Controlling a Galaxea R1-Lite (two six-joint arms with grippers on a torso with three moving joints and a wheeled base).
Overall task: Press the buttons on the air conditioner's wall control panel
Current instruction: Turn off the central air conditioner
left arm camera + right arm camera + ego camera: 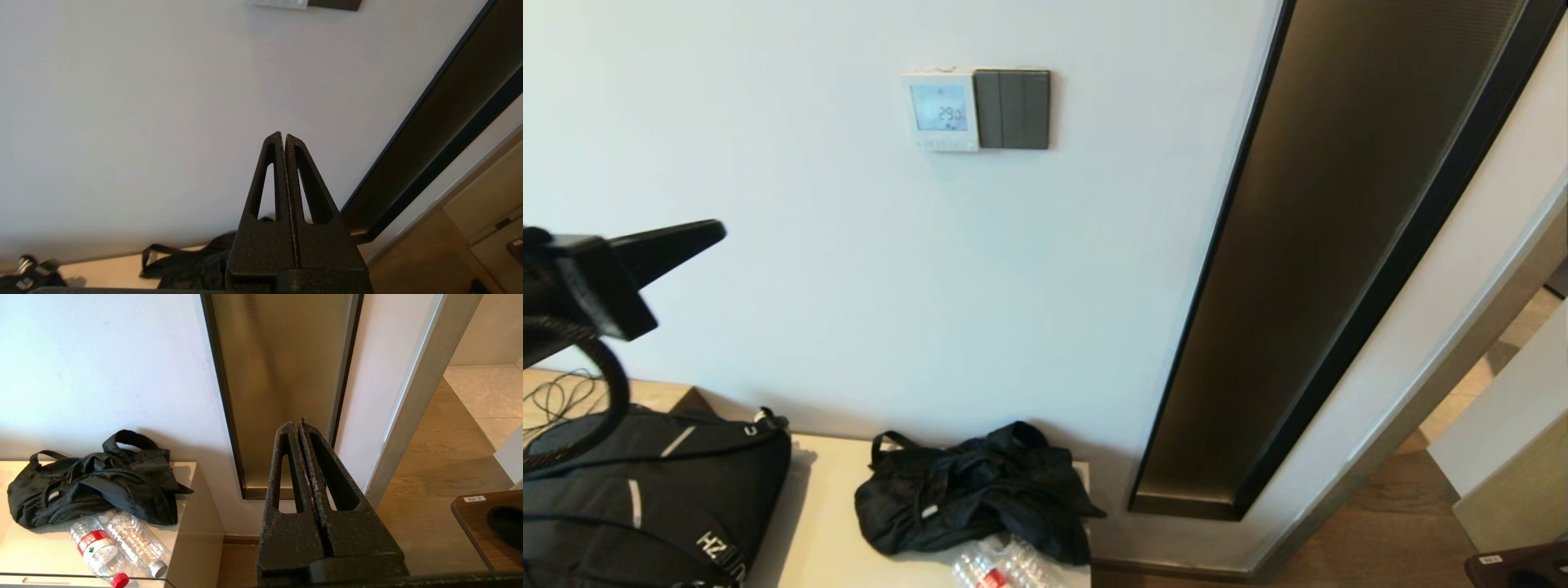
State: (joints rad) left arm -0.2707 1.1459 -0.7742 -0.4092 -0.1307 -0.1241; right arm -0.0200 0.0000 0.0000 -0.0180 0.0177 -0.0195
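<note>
Head view: the wall control panel (940, 111) hangs flat on the wall, upper centre, lit screen reading 29.0, its buttons (941, 144) in a level row along the bottom edge, touching a dark rocker switch plate (1013, 109) on its right. The left gripper (715, 230), mid-left, points toward it, well apart.

Left wrist view: its jaws are clenched empty; bare wall (143, 102) lies between.

Right wrist view: the right gripper (297, 424) is likewise clenched, above a black bag (94, 477) and bottles (118, 547).

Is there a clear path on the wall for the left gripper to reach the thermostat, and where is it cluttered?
Bare wall runs from the shut left gripper up to the wall control panel. A dark switch plate abuts the panel. The cabinet top below is crowded: backpack, crumpled black bag, plastic bottles. The right gripper hangs low.
</note>
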